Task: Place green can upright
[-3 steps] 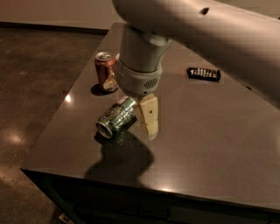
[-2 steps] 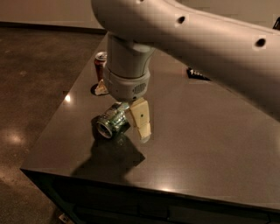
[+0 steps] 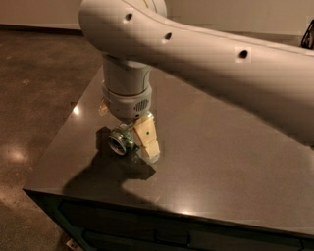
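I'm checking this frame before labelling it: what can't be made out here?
Camera view: the green can lies on its side near the table's left edge. Only one end shows, because the gripper over it covers the body and markings.
Camera view: the table's far side is hidden behind the arm.
Camera view: the arm's base is cut off by the right edge.

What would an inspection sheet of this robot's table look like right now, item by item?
Surface: dark glossy table, with a shadow across its near left part.
Job's things: green can lying on its side near the table's left edge, silver end towards the camera; not upright yet.
Clutter: nothing seen.
Grippers: gripper down at the green can, directly over it; the arm hides the back of the table.
Cables: nothing seen.
Surroundings: brown shiny floor at left, pale wall behind.
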Robot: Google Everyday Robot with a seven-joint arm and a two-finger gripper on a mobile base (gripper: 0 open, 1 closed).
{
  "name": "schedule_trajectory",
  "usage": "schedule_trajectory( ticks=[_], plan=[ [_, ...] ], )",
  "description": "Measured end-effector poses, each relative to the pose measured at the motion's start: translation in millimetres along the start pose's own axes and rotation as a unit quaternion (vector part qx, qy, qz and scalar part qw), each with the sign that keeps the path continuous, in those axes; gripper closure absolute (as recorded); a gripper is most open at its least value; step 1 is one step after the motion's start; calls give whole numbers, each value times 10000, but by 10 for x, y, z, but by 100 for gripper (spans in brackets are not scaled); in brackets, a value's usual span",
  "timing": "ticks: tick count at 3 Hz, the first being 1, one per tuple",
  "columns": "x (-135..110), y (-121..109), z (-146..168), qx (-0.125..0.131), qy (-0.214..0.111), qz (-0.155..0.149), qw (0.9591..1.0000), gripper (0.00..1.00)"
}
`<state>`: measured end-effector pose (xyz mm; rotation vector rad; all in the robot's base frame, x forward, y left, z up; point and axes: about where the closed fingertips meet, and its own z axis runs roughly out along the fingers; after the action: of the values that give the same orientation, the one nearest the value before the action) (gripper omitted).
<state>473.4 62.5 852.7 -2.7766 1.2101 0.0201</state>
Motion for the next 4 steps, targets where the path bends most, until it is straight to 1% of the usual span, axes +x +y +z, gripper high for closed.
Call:
schedule_trajectory(
  ticks=[1,2,3,4],
  plan=[
    [-10,-17,36,-55,-22,45,10000,18],
    [-2,-30,9,-34,-83,124,9999,41],
    [58,-44,-97,62,-199,365,9991,64],
    [199,-41,-356,348,-587,842,9941,88]
  ],
)
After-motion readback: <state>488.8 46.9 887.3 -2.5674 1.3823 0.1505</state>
